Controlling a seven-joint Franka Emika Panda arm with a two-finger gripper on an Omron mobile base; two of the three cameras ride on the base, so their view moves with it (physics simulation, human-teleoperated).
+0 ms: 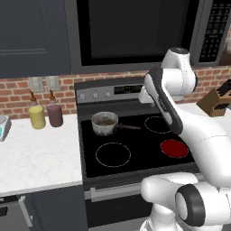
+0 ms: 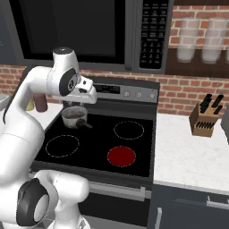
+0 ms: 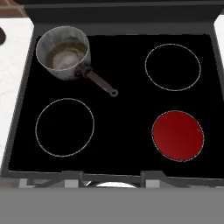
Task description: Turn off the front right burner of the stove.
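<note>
The stove (image 1: 135,162) (image 2: 96,167) (image 3: 127,111) has a black glass top and a grey back panel with small round knobs (image 1: 94,95) (image 2: 139,95). Its front right burner (image 1: 174,148) (image 2: 121,156) (image 3: 178,135) glows solid red; the other three rings are dark with thin white outlines. My gripper (image 1: 145,95) (image 2: 91,96) (image 3: 113,177) hangs above the stove's front middle, well forward of the panel and pointing down at the glass. Its fingertips (image 3: 72,176) stand wide apart with nothing between them, well clear of the knobs.
A small steel saucepan (image 1: 105,123) (image 2: 74,116) (image 3: 63,51) sits on the back left ring, handle pointing toward the middle. A black microwave (image 1: 135,31) (image 2: 89,27) hangs overhead. A knife block (image 1: 216,101) (image 2: 205,118) stands on the right counter, two bottles (image 1: 45,115) on the left one.
</note>
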